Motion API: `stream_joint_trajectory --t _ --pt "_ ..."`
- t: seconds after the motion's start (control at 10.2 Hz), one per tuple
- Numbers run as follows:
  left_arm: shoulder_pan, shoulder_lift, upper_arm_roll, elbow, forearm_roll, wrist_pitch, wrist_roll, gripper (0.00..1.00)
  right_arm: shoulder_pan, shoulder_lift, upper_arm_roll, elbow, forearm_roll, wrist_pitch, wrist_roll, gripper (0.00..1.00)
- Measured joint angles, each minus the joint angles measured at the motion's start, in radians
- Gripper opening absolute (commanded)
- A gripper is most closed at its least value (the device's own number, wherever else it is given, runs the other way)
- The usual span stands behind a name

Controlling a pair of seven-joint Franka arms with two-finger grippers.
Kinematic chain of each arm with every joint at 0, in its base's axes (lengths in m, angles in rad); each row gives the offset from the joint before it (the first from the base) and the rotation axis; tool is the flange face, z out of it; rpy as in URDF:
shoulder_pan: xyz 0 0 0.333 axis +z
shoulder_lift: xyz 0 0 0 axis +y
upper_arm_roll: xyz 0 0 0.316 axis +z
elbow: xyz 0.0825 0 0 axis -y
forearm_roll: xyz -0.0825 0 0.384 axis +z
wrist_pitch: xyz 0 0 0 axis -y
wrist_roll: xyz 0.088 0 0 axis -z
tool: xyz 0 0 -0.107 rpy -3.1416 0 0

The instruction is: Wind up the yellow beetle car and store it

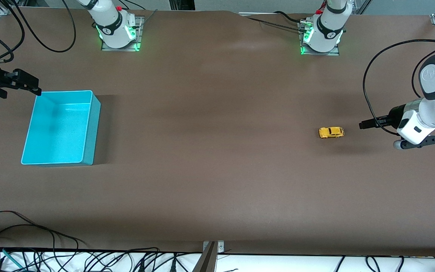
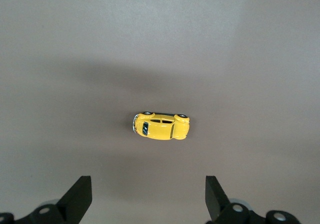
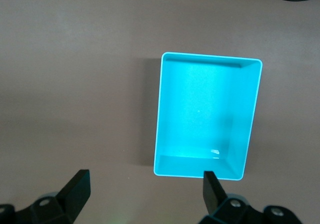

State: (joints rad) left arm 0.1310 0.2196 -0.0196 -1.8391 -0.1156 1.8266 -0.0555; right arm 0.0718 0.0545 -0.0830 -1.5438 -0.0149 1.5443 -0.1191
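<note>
1. The yellow beetle car (image 1: 331, 132) sits upright on the brown bench (image 1: 217, 170), near the left hand (image 1: 361, 125), which hangs with fingers spread, holding nothing.
2. The right hand (image 1: 36, 90), also spread and holding nothing, hangs by the turquoise bin (image 1: 89, 132) rim.
</note>
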Motion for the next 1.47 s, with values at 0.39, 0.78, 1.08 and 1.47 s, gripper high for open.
stream_joint_trajectory --t 0.39,0.78,1.08,1.47 --pt "0.000 0.000 0.000 0.000 0.000 0.000 0.000 1.00 0.000 0.000 -0.004 0.000 0.000 0.000 -0.012 1.00" --pt "0.000 0.000 0.000 0.000 0.000 0.000 0.000 1.00 0.000 0.000 -0.009 0.000 0.000 -0.001 -0.015 1.00" --pt "0.000 0.000 0.000 0.000 0.000 0.000 0.000 1.00 0.000 0.000 -0.015 0.000 0.000 -0.001 -0.028 1.00" --pt "0.000 0.000 0.000 0.000 0.000 0.000 0.000 1.00 0.000 0.000 -0.017 0.000 0.000 -0.001 -0.033 1.00"
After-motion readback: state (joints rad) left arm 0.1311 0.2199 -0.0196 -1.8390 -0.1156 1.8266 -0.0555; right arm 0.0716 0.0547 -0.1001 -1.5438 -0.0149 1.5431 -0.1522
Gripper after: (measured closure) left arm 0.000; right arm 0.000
